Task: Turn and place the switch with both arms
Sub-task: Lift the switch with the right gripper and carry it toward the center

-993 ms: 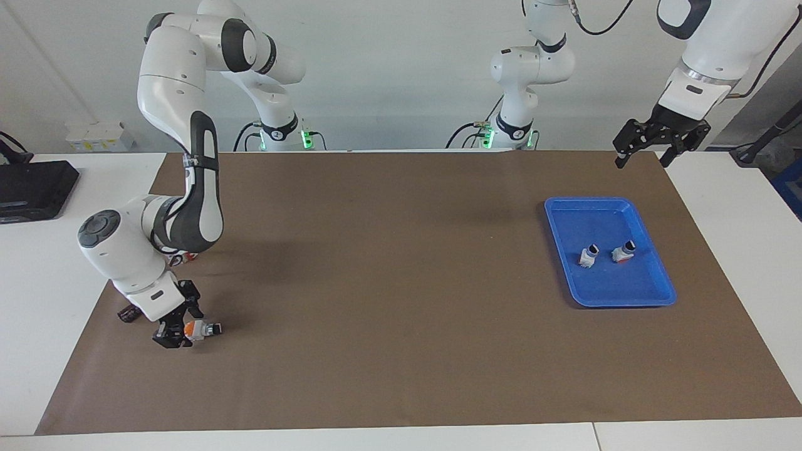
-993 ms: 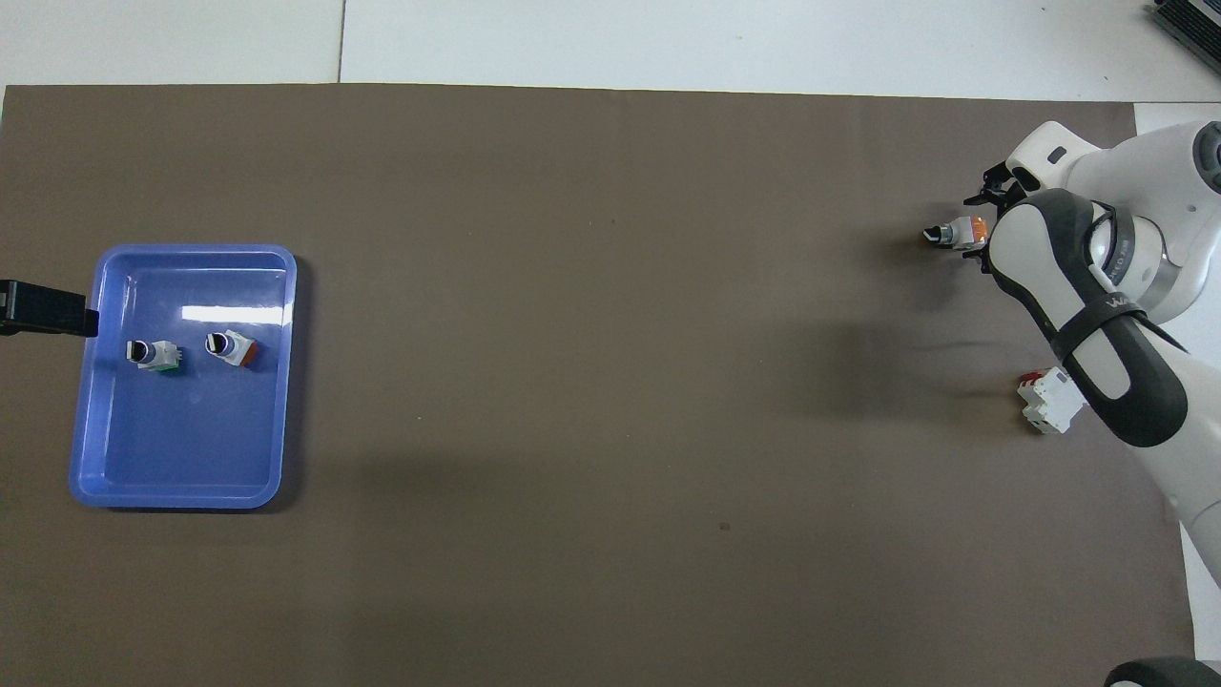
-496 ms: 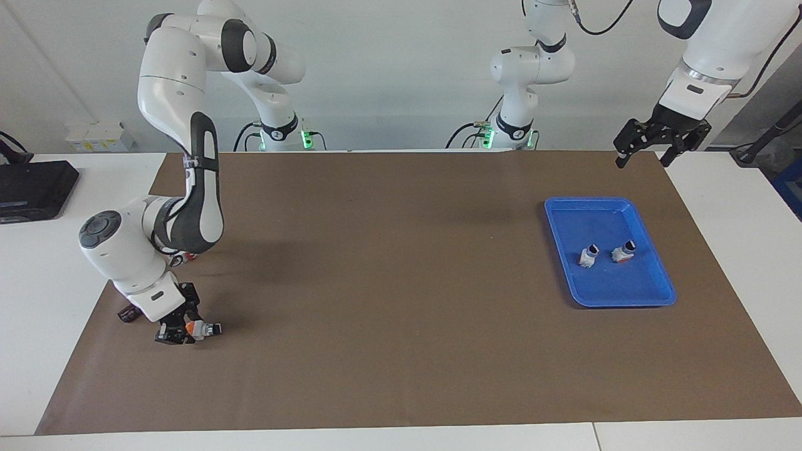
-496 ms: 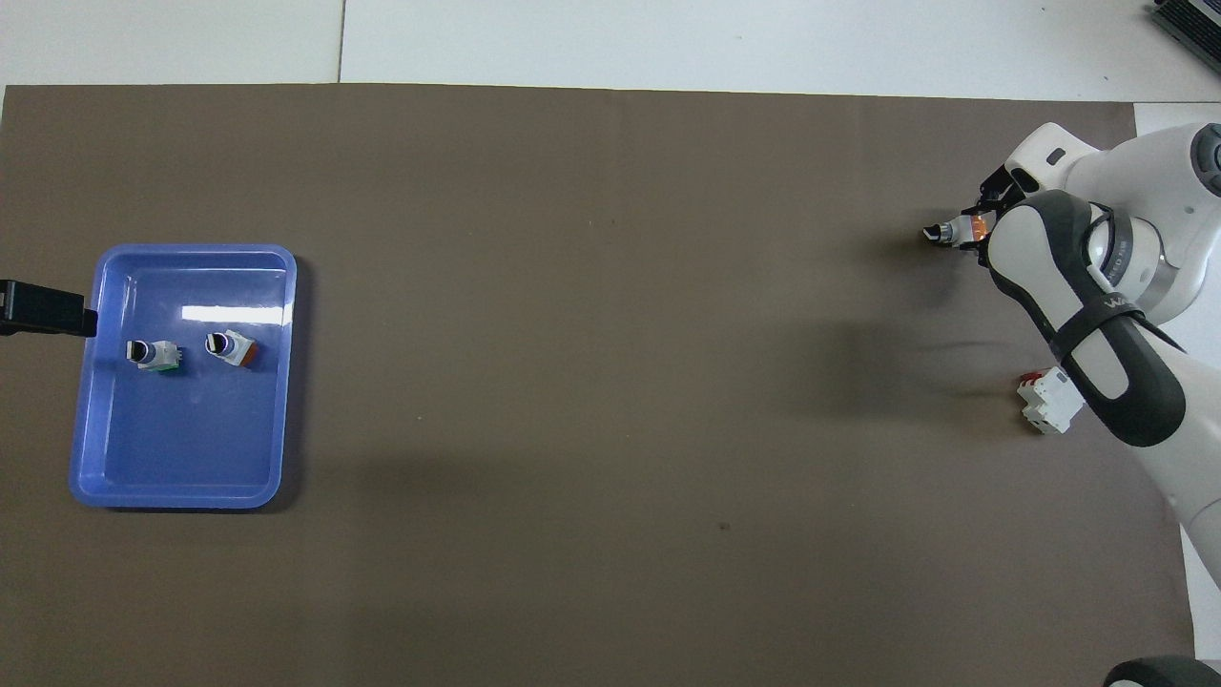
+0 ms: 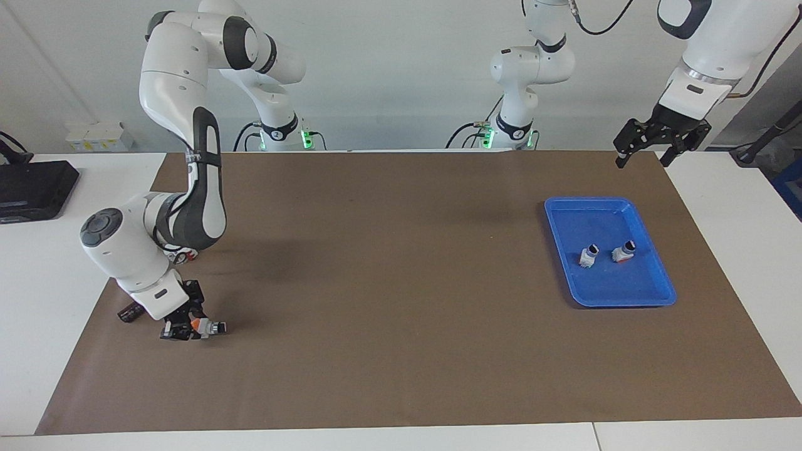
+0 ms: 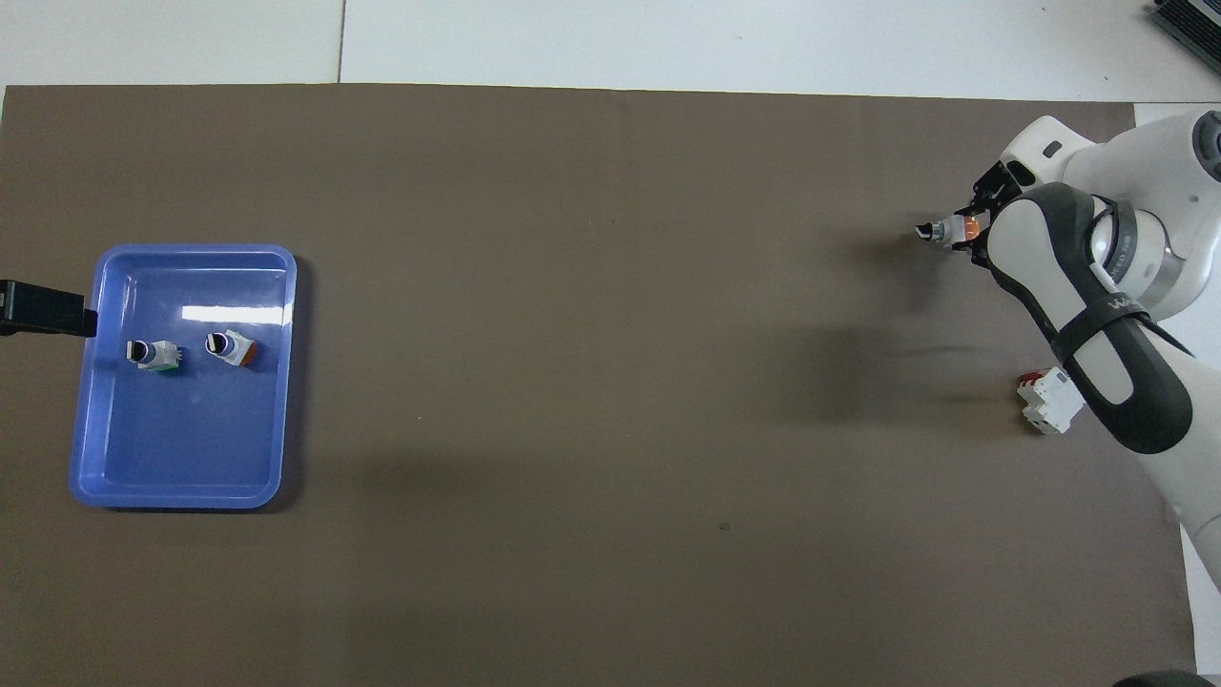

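The switch [image 5: 208, 326] has a white body, an orange end and a black knob tip that points toward the table's middle. It lies at the brown mat at the right arm's end, and also shows in the overhead view [image 6: 947, 230]. My right gripper [image 5: 187, 328] is low at the mat and shut on the switch's orange end; it also shows in the overhead view [image 6: 975, 229]. My left gripper [image 5: 651, 150] waits open and empty, raised over the mat's edge beside the blue tray [image 5: 611, 200].
The blue tray [image 6: 191, 250] holds two similar small switches [image 5: 589, 255] [image 5: 624, 251]. A larger white block with a red part [image 6: 1049, 401] stands partly under the right arm. The small dark piece beside the right gripper is part of the arm.
My right gripper's fingers have closed from wide around the switch onto its orange end. Gripper and switch have shifted slightly toward the table's middle. The left arm has not moved.
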Available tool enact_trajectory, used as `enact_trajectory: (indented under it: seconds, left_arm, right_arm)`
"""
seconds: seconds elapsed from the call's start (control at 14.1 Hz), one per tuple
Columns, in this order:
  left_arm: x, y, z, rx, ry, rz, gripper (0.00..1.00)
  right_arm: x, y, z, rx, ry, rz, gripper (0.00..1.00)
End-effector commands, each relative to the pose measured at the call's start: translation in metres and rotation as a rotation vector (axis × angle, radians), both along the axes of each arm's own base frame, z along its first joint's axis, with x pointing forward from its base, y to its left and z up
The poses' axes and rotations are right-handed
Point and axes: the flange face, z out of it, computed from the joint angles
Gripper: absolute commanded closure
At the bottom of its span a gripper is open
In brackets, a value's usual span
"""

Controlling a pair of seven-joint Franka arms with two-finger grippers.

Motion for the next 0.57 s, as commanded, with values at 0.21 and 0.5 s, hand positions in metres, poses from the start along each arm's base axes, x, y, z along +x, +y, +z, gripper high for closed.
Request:
enact_trajectory:
  seconds: [0.21, 0.5]
  left_arm:
    - [-0.005, 0.007, 0.003, -0.006, -0.013, 0.008, 0.0]
    - [-0.007, 0.006, -0.009, -0.036, -0.026, 0.034, 0.01]
  right_arm:
    - [-0.045, 0.077, 0.134, 0.062, 0.085, 0.019, 1.0]
    - [-0.07, 0.128, 0.177, 0.093, 0.118, 0.032, 1.0]
